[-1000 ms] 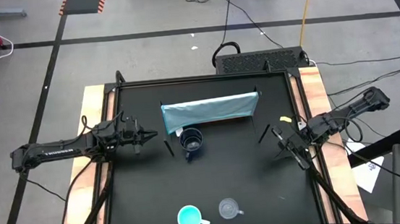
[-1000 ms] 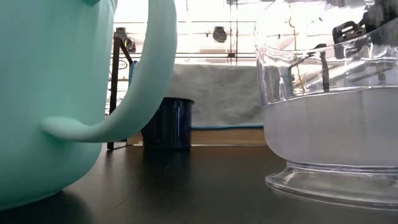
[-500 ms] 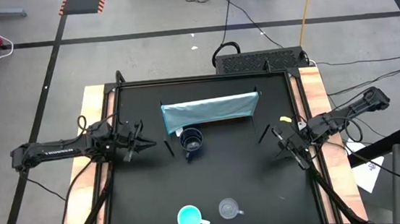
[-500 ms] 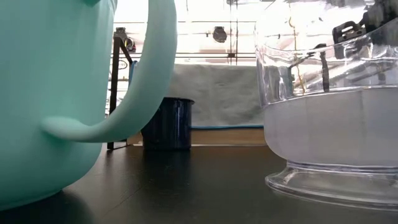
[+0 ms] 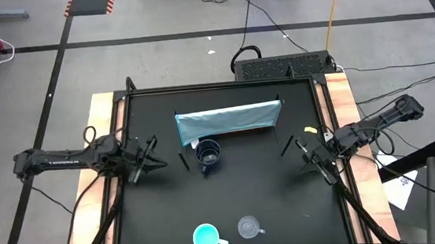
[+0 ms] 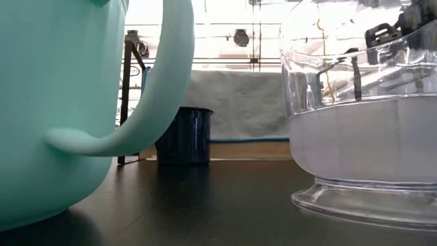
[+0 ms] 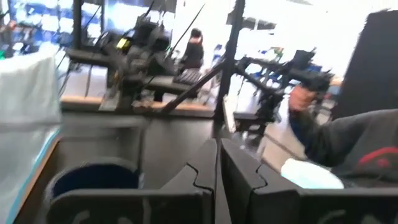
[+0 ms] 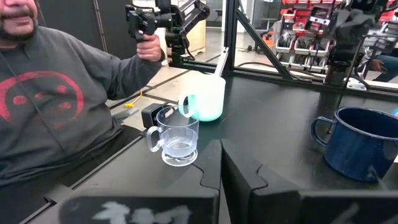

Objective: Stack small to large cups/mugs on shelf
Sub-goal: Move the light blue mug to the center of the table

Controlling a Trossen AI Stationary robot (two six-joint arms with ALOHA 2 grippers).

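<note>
While both arms lie low at table edges, left fingers (image 5: 148,163) clenched, right fingers (image 5: 310,164) clenched

The light blue-grey shelf (image 5: 228,121) lies long across the tabletop's far middle. The dark navy mug (image 5: 208,154) stands upright just before it. Well apart, at the near edge, the turquoise mug (image 5: 206,237) and the clear mug (image 5: 249,227) stand side by side, upright.

A grey concrete floor (image 5: 158,72) crossed by dark tape lines surrounds the black matte surface (image 5: 239,191). Cables (image 5: 256,16) trail across it. Beyond, a person in a grey sweatshirt (image 8: 56,106) stands under bright light.
</note>
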